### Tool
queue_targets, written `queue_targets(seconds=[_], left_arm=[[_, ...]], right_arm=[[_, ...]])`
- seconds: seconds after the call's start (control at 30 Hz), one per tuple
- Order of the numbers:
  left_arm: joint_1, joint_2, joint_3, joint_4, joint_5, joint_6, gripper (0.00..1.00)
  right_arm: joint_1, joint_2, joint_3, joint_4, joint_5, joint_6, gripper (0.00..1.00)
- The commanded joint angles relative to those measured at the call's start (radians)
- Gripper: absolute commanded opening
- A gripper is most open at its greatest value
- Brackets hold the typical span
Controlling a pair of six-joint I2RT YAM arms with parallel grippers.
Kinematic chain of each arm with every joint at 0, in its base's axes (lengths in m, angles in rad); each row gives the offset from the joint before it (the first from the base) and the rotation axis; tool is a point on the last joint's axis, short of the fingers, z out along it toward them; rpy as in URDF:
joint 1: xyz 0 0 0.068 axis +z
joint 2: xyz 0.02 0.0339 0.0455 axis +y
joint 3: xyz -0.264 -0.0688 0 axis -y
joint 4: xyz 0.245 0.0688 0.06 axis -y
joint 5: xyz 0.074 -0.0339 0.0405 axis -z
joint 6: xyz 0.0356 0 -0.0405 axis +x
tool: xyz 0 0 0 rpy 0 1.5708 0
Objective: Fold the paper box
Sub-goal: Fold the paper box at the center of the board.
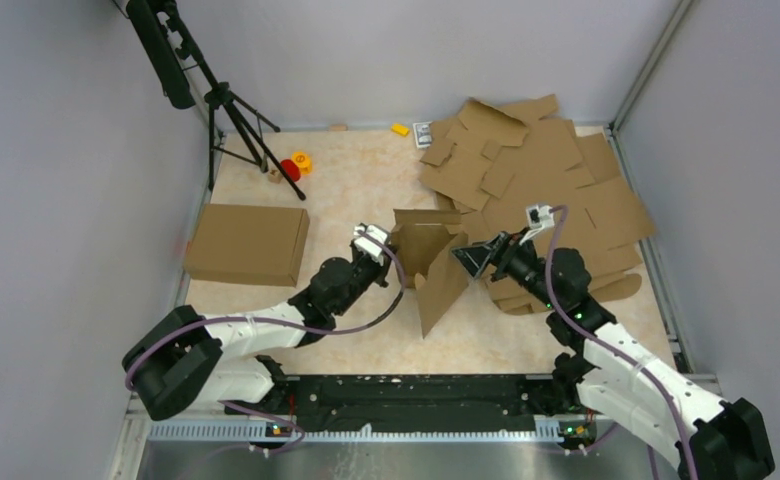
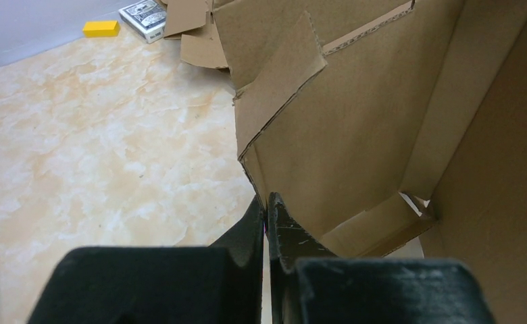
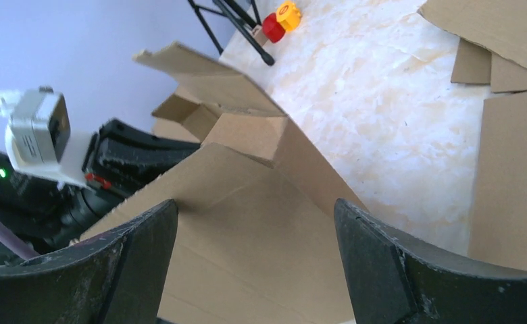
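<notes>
- The left claw (image 2: 266, 209) has its fingers pressed together, pinching the edge of one side wall of the paper box (image 1: 434, 262).
- The right claw (image 3: 254, 202) stands wide apart; a large flap of the paper box lies in front of the gap, and neither finger clearly touches it.
- The paper box stands half folded in the middle of the worktop (image 1: 356, 180), between the two claws, with its walls partly raised and one long flap sloping down towards the near edge.
- A closed brown carton (image 1: 247, 243) lies flat to the left, well apart from the paper box.
- A pile of flat cardboard sheets (image 1: 546, 175) covers the far right of the worktop.
- A black tripod (image 1: 228, 110) stands at the far left corner, with a red and yellow toy (image 1: 296, 165) beside its feet.
- A small yellow block (image 1: 400, 129) lies by the back wall.
</notes>
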Motion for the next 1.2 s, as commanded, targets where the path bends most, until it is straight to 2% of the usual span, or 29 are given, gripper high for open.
queue_targets(seconds=[0.0,0.1,0.2,0.37,0.53,0.67,0.8,0.93,1.17], left_arm=[[-0.019,0.007,0.026,-0.004,-0.019,0.039,0.0],[-0.033,0.005,0.031,-0.008,-0.042,0.054,0.0],[-0.045,0.007,0.037,-0.015,-0.064,0.064,0.0],[-0.069,0.0,0.042,-0.02,-0.101,0.084,0.0],[-0.087,-0.007,0.047,-0.032,-0.142,0.095,0.0],[-0.105,0.006,0.052,-0.037,-0.175,0.09,0.0],[-0.121,0.022,0.06,-0.039,-0.206,0.093,0.0],[-0.128,0.027,0.063,-0.041,-0.219,0.096,0.0],[-0.135,0.029,0.061,-0.044,-0.235,0.102,0.0]], right_arm=[[-0.024,-0.042,0.012,0.001,0.076,0.214,0.83],[-0.024,-0.061,-0.029,0.049,0.112,0.367,0.77],[-0.024,-0.055,-0.044,0.11,0.112,0.451,0.78],[-0.024,-0.031,0.054,-0.008,0.124,0.456,0.85],[-0.023,-0.044,0.072,-0.022,0.148,0.524,0.9],[-0.022,-0.067,0.06,-0.034,0.188,0.597,0.92],[-0.01,-0.046,0.087,-0.055,0.177,0.598,0.91],[0.015,0.03,0.173,-0.186,0.16,0.565,0.81],[0.04,0.022,0.202,-0.285,0.174,0.539,0.57]])
